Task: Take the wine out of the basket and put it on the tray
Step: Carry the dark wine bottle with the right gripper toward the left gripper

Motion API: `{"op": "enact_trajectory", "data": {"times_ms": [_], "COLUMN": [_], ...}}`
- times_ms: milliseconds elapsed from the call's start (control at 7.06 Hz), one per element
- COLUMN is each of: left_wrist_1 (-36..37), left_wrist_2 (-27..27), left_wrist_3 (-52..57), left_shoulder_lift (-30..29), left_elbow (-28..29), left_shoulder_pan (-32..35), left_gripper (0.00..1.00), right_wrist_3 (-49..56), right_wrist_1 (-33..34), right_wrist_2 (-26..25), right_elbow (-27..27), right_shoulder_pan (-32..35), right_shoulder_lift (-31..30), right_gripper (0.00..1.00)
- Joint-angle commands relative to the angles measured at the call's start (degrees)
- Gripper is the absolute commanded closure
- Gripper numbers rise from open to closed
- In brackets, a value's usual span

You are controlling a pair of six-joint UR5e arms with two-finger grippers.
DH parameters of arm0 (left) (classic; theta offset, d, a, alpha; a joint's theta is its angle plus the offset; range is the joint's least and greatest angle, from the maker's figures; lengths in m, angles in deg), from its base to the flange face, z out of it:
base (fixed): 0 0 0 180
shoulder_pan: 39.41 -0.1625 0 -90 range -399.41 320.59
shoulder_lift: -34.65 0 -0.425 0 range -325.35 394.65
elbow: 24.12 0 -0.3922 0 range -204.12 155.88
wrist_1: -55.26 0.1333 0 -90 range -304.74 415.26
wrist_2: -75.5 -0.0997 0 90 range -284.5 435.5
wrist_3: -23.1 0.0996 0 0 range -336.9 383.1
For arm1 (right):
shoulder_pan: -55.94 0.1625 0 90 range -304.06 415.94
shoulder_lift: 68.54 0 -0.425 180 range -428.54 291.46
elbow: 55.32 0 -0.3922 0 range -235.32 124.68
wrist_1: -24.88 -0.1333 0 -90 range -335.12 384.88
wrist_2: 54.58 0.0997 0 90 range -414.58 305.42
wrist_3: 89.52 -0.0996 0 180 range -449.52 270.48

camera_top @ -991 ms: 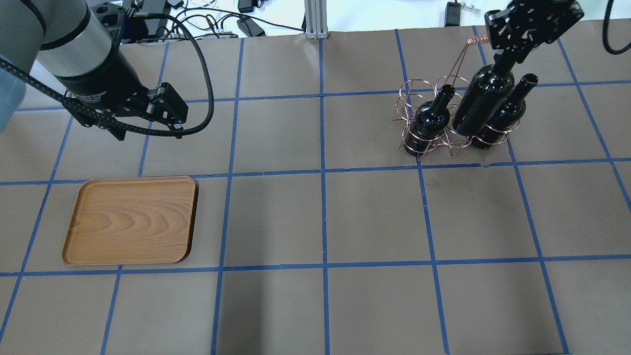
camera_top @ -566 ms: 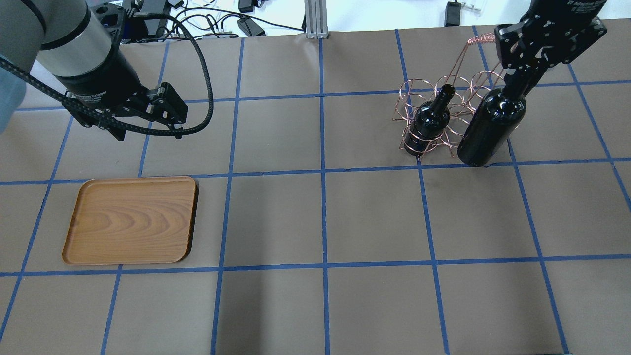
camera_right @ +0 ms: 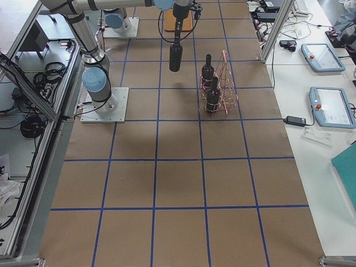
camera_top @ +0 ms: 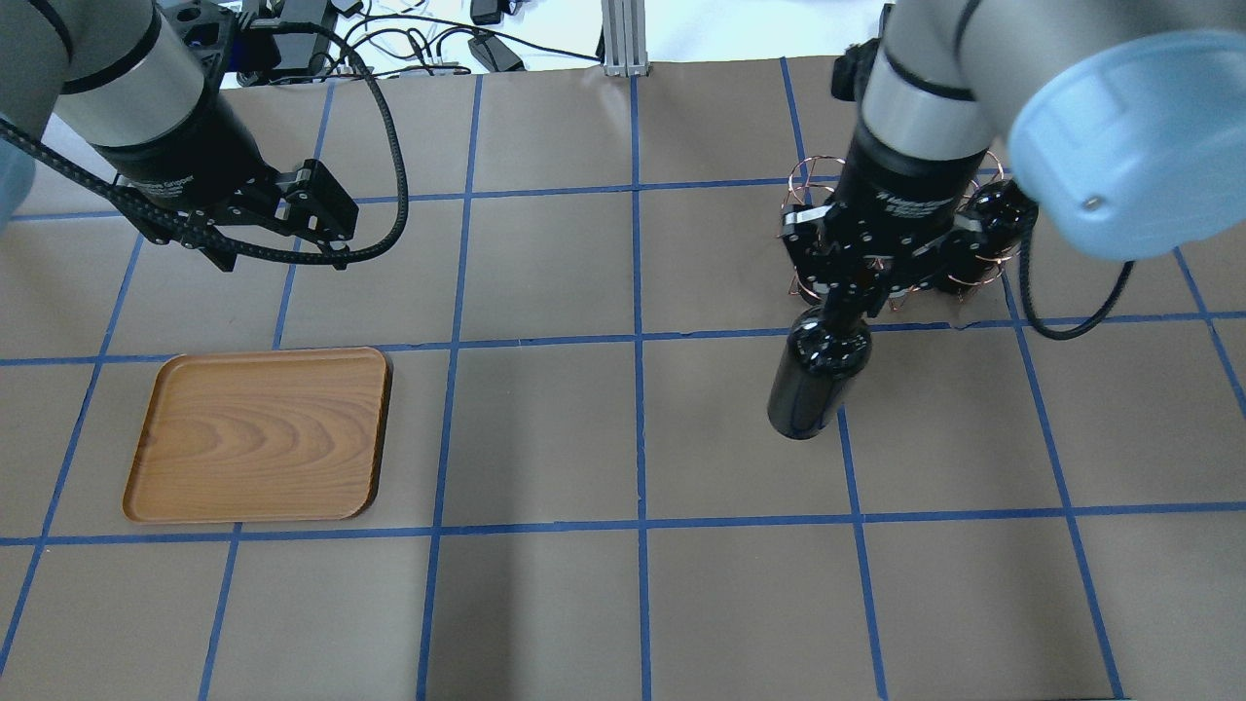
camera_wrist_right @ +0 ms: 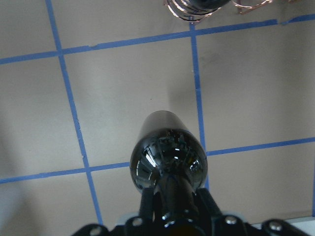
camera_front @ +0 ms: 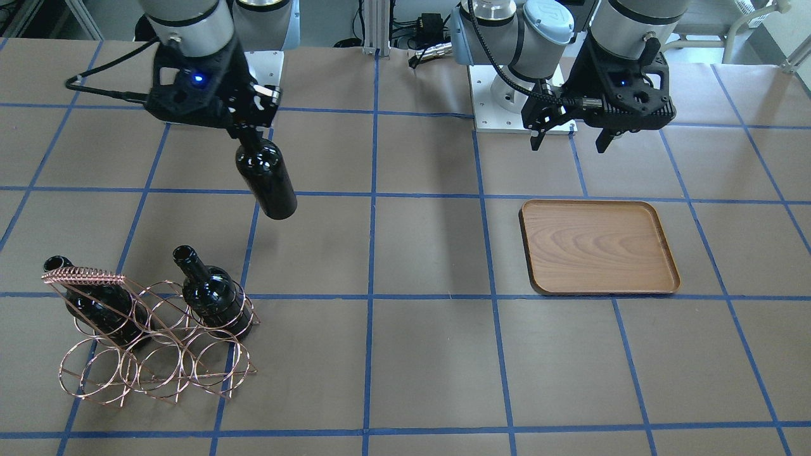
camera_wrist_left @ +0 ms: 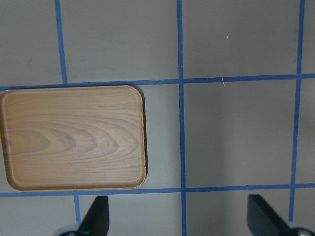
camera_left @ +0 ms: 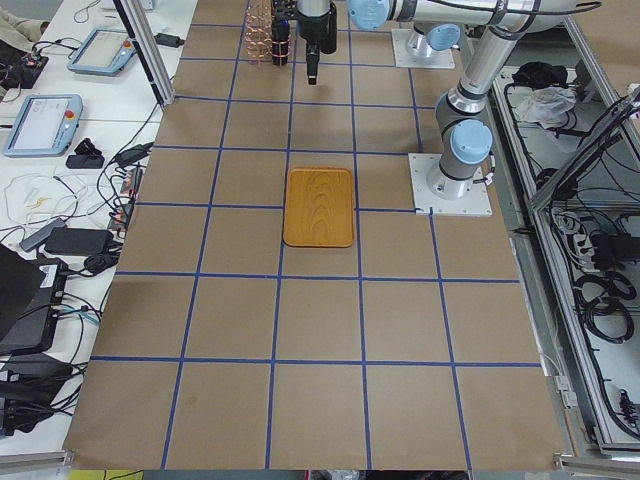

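My right gripper (camera_front: 244, 130) is shut on the neck of a dark wine bottle (camera_front: 266, 180) and holds it in the air, clear of the basket; the bottle also shows in the overhead view (camera_top: 818, 385) and the right wrist view (camera_wrist_right: 170, 157). The copper wire basket (camera_front: 82, 277) stands on the table with two more bottles (camera_front: 212, 297) in it. In the overhead view the right arm hides most of the basket (camera_top: 803, 180). The wooden tray (camera_top: 258, 433) lies bare on my left side. My left gripper (camera_front: 568, 140) is open and empty, hovering near the tray (camera_wrist_left: 74, 137).
The table is covered in brown paper with a blue tape grid. Cables and boxes lie along the far edge (camera_top: 428, 49). Both arm bases (camera_front: 519, 101) stand at the robot's side of the table.
My right gripper has carried the bottle up out of the basket and toward the table's middle and my side. My left gripper has shifted slightly and stays open.
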Motion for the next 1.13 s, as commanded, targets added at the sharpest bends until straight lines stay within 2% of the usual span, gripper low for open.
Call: {"op": "enact_trajectory", "data": {"times_ms": [0,425,566,991], "left_wrist_1": [0.0,-0.1,-0.1,-0.1], "left_wrist_2": [0.1,-0.1,0.0,-0.1], "left_wrist_3": [4.2,5.8,7.0,7.2], "left_shoulder_lift": [0.2,0.2,0.2,0.2], "left_elbow": [0.1,0.1,0.1,0.1], "left_shoulder_pan": [-4.4,-5.0,-5.6,-6.2], "left_gripper": [0.0,0.0,0.0,0.0], "right_wrist_3": [-11.3,-26.0,-26.9,-28.1], "right_wrist_1": [6.3,8.9,9.0,10.8], "right_wrist_2": [0.4,-0.1,-0.2,0.4], "right_elbow": [2.1,11.6,14.3,14.4], "right_shoulder_pan": [8.7,20.0,21.0,23.3], "right_shoulder_lift": [5.5,17.0,19.9,21.2], "right_gripper": [0.72,0.72,0.72,0.68]}}
